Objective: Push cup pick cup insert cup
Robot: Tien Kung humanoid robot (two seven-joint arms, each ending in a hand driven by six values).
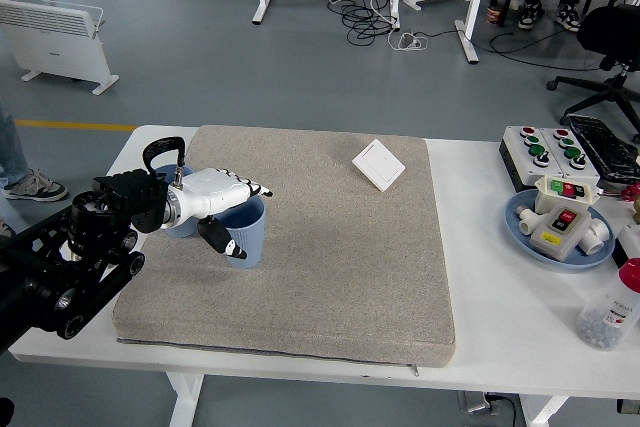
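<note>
A light blue cup (249, 235) stands upright on the grey mat (330, 257), near its left edge. A second blue cup (181, 227) stands just to its left, mostly hidden behind my left hand's wrist. My left hand (232, 215), white with black fingertips, reaches in from the left and clasps the first cup: its fingers (252, 190) lie along the far rim and the thumb (228, 244) presses the near wall. The cup rests on the mat. My right hand is out of the picture.
A white switch plate (379, 164) lies at the mat's far side. At the table's right are a button box (548, 150), a blue plate (528, 235) of parts and a clear bottle (610, 312). Chairs and desks stand beyond the table.
</note>
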